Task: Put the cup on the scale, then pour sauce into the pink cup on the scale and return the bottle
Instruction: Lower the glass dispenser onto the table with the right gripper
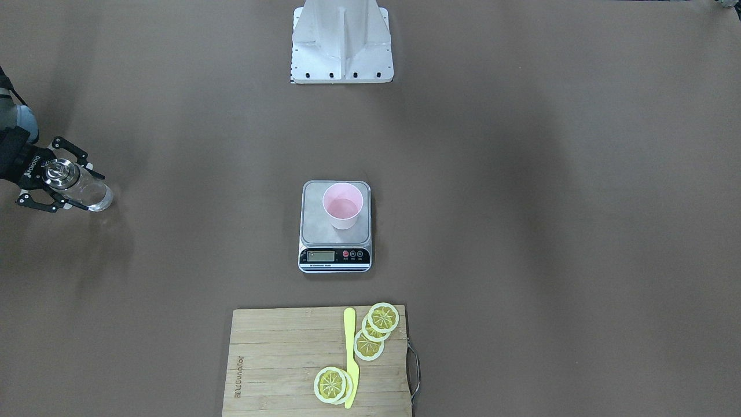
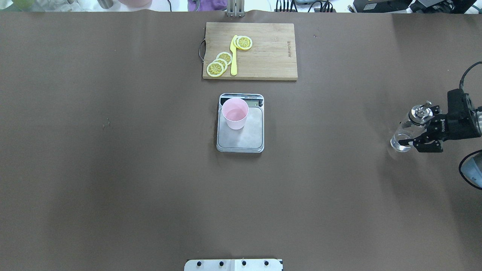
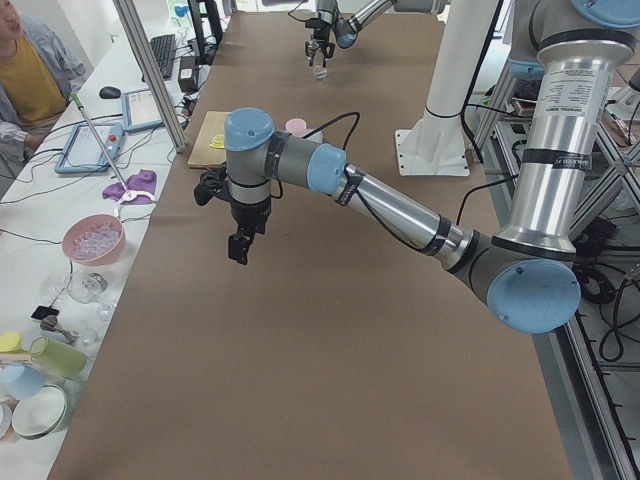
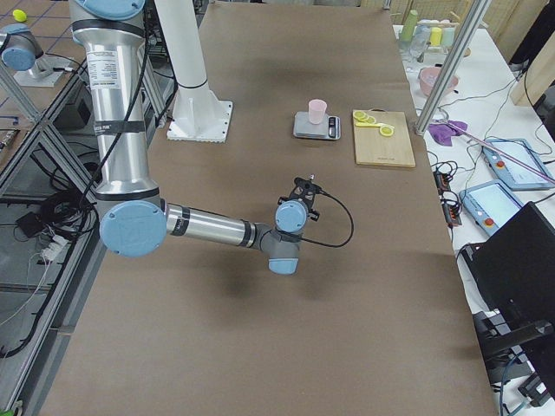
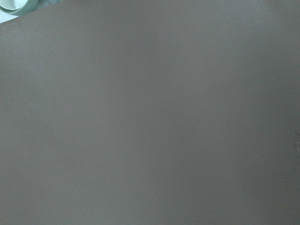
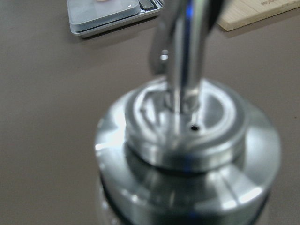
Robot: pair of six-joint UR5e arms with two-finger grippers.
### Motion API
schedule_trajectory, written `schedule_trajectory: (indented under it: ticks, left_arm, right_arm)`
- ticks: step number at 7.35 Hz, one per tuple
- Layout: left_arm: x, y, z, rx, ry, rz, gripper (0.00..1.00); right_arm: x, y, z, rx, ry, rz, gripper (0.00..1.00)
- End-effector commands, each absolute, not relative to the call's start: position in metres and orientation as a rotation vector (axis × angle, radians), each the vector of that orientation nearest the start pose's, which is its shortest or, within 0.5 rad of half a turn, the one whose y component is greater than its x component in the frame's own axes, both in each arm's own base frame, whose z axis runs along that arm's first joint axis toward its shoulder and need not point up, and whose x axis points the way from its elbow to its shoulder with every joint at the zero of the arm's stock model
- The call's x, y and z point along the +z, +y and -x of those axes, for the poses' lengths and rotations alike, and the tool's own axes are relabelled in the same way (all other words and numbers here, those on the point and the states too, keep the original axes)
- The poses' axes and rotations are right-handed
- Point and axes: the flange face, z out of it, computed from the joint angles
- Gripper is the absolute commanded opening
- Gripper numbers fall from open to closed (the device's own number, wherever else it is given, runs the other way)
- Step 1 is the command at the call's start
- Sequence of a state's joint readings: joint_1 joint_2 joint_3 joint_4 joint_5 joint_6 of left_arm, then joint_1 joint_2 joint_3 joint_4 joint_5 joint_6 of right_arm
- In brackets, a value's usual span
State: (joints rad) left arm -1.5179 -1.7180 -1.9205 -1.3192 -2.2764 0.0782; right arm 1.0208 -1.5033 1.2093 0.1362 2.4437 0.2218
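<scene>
Your right end effector (image 2: 414,128) clasps the small clear glass bottle (image 2: 404,135) upright; the brown table (image 2: 339,188) lies straight below it.

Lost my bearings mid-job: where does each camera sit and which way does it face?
Front-facing: across the table, looking down toward the robot's base; right end effector with bottle at left edge.
Overhead: behind the robot, looking forward and down; scale central, right arm at right.
Exterior left: table's left end; left arm, left end effector near.
Exterior right: opposite end; right arm near.
Left wrist: mostly bare table.
Right wrist: bottle's metal spout, close.
Shared: front-facing and overhead both show the cup on the scale, flipped.
</scene>
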Motion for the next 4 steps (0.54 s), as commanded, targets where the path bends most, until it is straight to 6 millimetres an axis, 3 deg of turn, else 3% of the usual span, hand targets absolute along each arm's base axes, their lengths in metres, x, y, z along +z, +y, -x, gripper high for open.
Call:
schedule_trajectory:
  ticks: [1,4]
  left_arm:
    - [0.445,-0.525,0.041,0.211,0.700,-0.245,0.98]
    - [0.441,-0.524,0.041,0.214,0.700,-0.253,0.98]
  right_arm:
    - [0.614,-0.441,0.205,-0.880,-1.186,-0.969,0.16]
    - [0.625,-0.439,0.205,-0.871,-1.187,-0.940,0.36]
